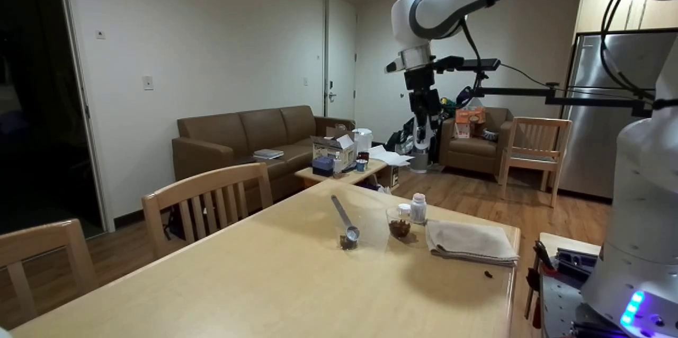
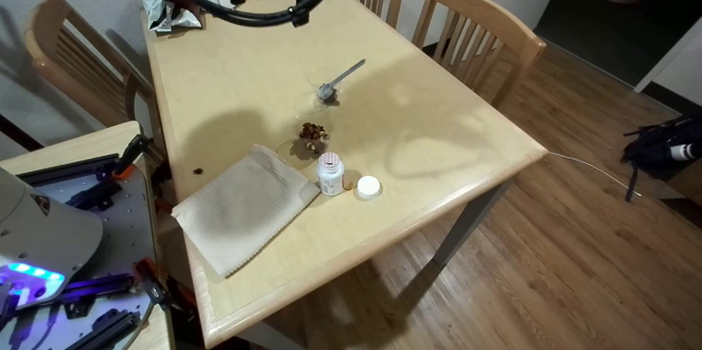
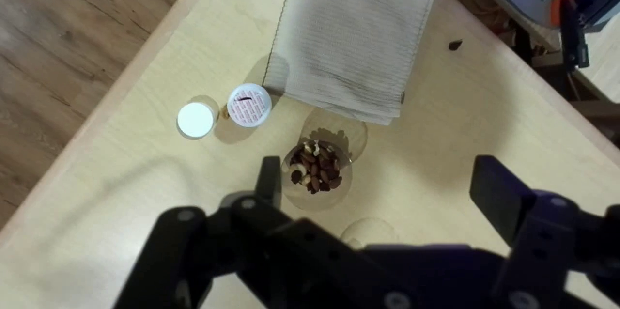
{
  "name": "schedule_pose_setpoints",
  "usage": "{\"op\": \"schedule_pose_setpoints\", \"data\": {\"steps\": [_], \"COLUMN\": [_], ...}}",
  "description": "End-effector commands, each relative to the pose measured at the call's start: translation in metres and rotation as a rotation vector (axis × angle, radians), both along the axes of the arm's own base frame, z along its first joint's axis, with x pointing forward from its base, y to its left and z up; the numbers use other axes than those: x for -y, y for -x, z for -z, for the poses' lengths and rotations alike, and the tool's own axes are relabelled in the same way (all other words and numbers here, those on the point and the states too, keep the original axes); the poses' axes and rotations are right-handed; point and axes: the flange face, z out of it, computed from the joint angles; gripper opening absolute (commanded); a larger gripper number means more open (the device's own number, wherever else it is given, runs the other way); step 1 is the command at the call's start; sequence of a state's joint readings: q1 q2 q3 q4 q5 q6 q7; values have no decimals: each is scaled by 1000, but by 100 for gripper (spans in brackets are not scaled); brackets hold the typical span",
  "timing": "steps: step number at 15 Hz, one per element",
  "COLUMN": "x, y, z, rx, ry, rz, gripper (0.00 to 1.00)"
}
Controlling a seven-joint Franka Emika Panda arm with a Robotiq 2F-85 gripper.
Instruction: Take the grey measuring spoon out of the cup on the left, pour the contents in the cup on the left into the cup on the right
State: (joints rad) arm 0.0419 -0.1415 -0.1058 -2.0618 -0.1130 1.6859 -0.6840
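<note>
Mid-frame in an exterior view, grey spoon leans in a clear cup, left of the nut cup; jaws spread, holding nothing; best pinch high on the handle, lift straight, avoid tipping; cup walls barely visible; spoon unseen in wrist view, likely blocked.

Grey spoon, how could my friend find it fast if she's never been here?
On the pale table, start at the folded cloth and go past the clear cup of nuts. Beyond it slants the grey spoon, the only thing there with a long, thin handle and round scoop.
</note>
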Motion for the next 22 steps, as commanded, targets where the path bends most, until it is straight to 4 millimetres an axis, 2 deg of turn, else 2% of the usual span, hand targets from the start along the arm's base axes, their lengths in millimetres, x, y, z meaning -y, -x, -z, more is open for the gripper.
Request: {"op": "schedule_pose_setpoints", "data": {"steps": [1, 5, 6, 8, 12, 15, 17, 22], "x": [-5, -5, -10, -30, -74, -104, -120, -169], "y": [-3, -4, -6, -6, -5, -13, -29, -77], "z": [3, 2, 0, 5, 38, 72, 101, 140], "rx": [-10, -10, 55, 97, 122, 197, 246, 439], "ry": [19, 73, 106, 55, 56, 73, 62, -43], "rz": [-44, -96, -22, 107, 328, 471, 572, 762], "gripper": [100, 100, 100, 100, 100, 100, 100, 100]}}
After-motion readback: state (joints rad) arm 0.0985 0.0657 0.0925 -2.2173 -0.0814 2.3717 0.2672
